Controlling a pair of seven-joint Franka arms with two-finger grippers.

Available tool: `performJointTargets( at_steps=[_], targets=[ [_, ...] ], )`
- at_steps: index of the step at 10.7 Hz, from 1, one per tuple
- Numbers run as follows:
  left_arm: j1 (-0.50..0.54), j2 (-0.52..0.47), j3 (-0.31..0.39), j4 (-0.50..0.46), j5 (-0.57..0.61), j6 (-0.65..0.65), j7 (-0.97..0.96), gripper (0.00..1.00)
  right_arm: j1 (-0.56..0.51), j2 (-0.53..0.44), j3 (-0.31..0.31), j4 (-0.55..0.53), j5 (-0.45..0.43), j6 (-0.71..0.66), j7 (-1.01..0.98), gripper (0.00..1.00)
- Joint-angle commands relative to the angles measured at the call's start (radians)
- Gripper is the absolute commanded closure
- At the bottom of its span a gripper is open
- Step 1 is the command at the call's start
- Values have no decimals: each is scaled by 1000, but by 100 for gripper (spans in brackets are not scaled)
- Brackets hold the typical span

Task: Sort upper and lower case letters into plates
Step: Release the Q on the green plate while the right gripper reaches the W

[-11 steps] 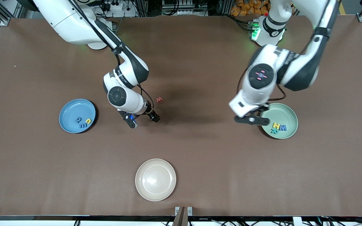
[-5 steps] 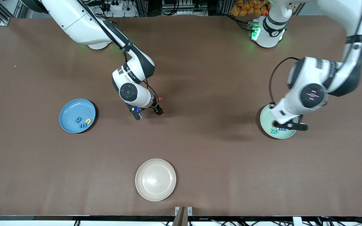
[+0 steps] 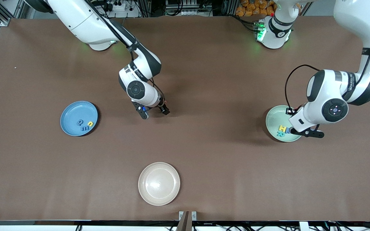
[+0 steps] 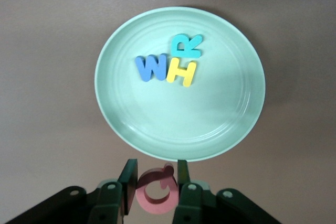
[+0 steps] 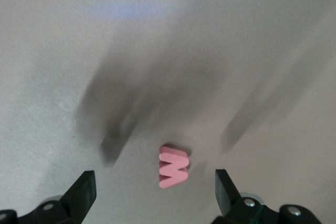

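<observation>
My left gripper [image 4: 156, 167] is shut on a red rounded letter [image 4: 156, 192], holding it in the air just off the rim of the mint green plate [image 4: 220, 103]. In that plate lie a blue W [image 4: 151, 67], a yellow H [image 4: 182, 73] and a teal R [image 4: 185, 45]. From the front, the left gripper [image 3: 305, 132] hangs at the plate's [image 3: 275, 117] edge. My right gripper [image 5: 155, 182] is open, low over the table, its fingers wide on either side of a red w [image 5: 173, 167]. The light blue plate [image 3: 75, 112] holds two blue letters and a yellow one [image 3: 90, 124].
A beige plate [image 3: 159, 183] with nothing in it sits near the table's front edge, nearer the front camera than the right gripper [image 3: 154, 112]. The brown table top stretches bare between the plates but for the red w.
The left arm has swung across the mint plate toward its own end of the table with the red letter. The right gripper has shifted over the red w, still open.
</observation>
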State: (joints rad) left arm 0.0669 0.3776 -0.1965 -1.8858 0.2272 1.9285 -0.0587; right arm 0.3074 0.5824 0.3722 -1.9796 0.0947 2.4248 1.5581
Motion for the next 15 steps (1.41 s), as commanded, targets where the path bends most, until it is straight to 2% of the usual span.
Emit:
performJointTargets(
  at_steps=[1,3,4,7,10,12,15],
  targets=[
    [-35,1,19,31,-11,10,23,0,25,-13,1,-24,-24,31,72,0],
    [-77,-9,34,101,-11,-5,22,0,27,-7,1,-28,-184,28,224,0],
    [-100,-37,38,138,-11,-25,22,0,25,-4,2,-31,-209,23,233,0],
    [-161,-138,51,259,-26,-169,22,0,24,-1,2,-30,-210,31,232,0],
    [-154,-251,46,272,-81,-175,19,0,27,7,4,-31,-210,53,241,0],
    [-142,-299,46,272,-150,-187,11,0,32,8,4,-31,-210,59,240,12],
    [-130,-351,43,266,-157,-190,13,0,33,8,4,-33,-210,59,240,28]
  ],
)
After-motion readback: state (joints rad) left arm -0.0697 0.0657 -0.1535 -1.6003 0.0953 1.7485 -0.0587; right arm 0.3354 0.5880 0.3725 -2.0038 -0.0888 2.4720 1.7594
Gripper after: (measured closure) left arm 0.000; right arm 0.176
